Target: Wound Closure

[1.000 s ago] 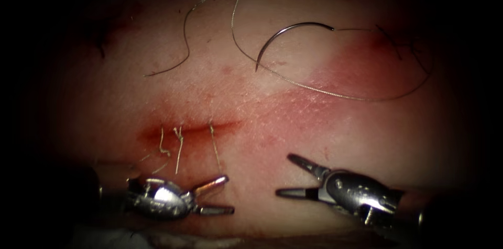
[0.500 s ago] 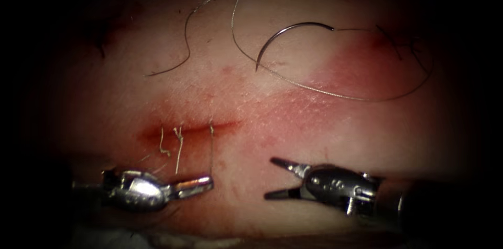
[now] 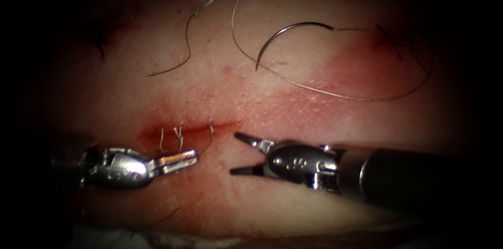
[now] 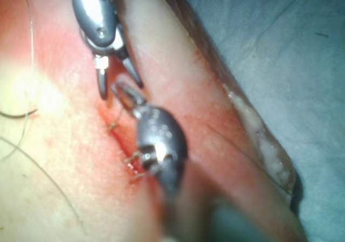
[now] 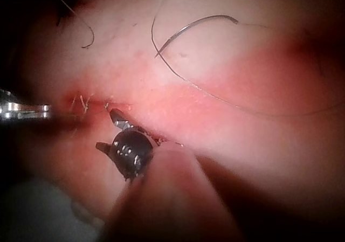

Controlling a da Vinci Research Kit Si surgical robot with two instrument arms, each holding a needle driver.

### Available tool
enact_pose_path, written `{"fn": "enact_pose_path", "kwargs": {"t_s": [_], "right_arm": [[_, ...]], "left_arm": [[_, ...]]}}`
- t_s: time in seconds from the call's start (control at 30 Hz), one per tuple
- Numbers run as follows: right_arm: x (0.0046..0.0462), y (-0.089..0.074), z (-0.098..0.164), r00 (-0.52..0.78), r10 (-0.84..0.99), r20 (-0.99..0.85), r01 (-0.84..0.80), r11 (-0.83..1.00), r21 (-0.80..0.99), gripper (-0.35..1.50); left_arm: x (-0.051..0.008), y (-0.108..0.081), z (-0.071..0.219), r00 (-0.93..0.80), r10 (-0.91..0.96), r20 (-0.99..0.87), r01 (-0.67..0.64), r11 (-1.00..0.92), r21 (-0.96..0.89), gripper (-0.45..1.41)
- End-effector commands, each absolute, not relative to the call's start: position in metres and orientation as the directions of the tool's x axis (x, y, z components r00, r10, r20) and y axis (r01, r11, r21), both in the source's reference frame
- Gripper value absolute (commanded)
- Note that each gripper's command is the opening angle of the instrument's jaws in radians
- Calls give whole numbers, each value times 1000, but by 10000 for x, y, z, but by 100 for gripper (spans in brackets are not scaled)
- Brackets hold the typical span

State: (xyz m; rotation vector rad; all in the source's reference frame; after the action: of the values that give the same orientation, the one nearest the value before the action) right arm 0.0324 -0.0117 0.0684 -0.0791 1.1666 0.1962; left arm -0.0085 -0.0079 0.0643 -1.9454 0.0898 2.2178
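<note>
My left claw [image 3: 175,160] pinches a stitch's thread tail [image 3: 210,141] below the cut [image 3: 194,129]; right claw [image 3: 242,154] spread, empty. The needle [image 3: 285,36] lies loose above—stiff, slippery, best gripped mid-curve.

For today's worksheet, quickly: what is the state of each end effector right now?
Left arm's steel end effector: shut; whether it pinches the pale thread tail cannot be told.
Right arm's steel end effector: open, holding nothing.
</note>
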Motion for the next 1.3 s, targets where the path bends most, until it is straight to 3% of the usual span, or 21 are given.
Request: {"fn": "enact_pose_path", "kwargs": {"t_s": [0.03, 0.6, 1.1, 1.2, 1.3], "right_arm": [[339, -119, 687, 369, 110, -923, -199, 979, 38, 131], [407, -104, 693, 332, 67, -941, -191, 981, 2, 131], [440, -96, 703, 311, 50, -949, -156, 988, 1, 130], [439, -94, 704, 311, 50, -949, -156, 988, 1, 126], [440, -96, 702, 309, 50, -950, -154, 988, 2, 109]], "left_arm": [[-89, -84, 649, -119, 106, -987, -182, -980, -84, -45], [-90, -79, 643, -119, 120, -986, -193, -977, -95, -45], [-94, -83, 640, -121, 120, -985, -196, -976, -95, -45], [-94, -83, 640, -121, 120, -985, -197, -976, -95, -45], [-95, -84, 640, -121, 120, -985, -197, -976, -95, -45]]}}
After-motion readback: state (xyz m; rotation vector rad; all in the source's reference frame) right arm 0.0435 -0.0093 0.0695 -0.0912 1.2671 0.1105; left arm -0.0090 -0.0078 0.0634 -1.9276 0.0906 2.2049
